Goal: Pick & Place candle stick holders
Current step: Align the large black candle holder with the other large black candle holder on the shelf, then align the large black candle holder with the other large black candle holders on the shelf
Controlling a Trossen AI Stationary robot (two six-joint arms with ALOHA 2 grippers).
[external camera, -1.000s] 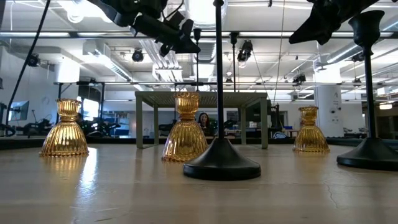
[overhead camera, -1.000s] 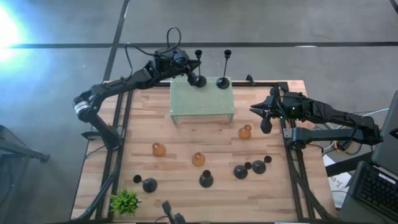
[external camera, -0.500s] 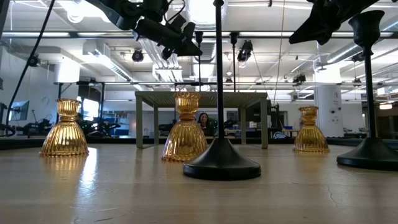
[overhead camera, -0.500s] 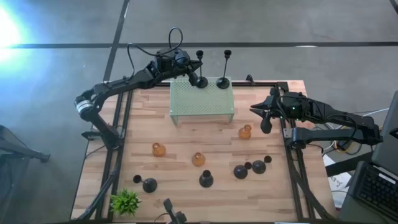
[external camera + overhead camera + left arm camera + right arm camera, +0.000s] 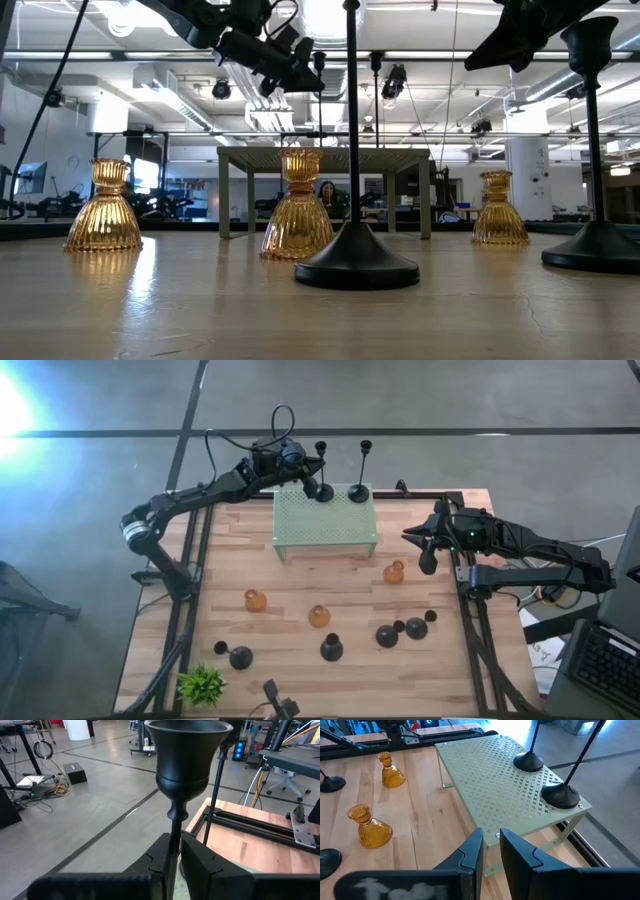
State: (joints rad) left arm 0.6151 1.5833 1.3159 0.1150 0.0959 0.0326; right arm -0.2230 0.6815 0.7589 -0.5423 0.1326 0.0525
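Note:
A tall black candle stick holder (image 5: 324, 490) stands with its round base on the far edge of the mint-green stand (image 5: 325, 530). A second one (image 5: 358, 492) stands beside it. My left gripper (image 5: 174, 842) reaches in level from the far left, and the first holder's stem (image 5: 173, 827) passes between its slightly parted fingers. My right gripper (image 5: 491, 837) hangs over the table's right edge (image 5: 427, 565), a little open and holding nothing. On the wood stand three amber holders (image 5: 256, 600) (image 5: 319, 616) (image 5: 394, 572), with several black ones (image 5: 387, 635) nearer the front. My left gripper has its two fingers on either side of the holder's thin stem (image 5: 173, 832), below the cup. They lie level and across the stem. A narrow slit shows beside the stem, and I cannot tell whether either finger touches it. The holder stands upright on the stand.
A small leafy plant (image 5: 202, 685) sits at the near left corner. One black holder (image 5: 240, 656) stands near it and another (image 5: 331, 648) at the front middle. Bare wood lies between the stand and the amber holders. Black frame rails run along both table sides.

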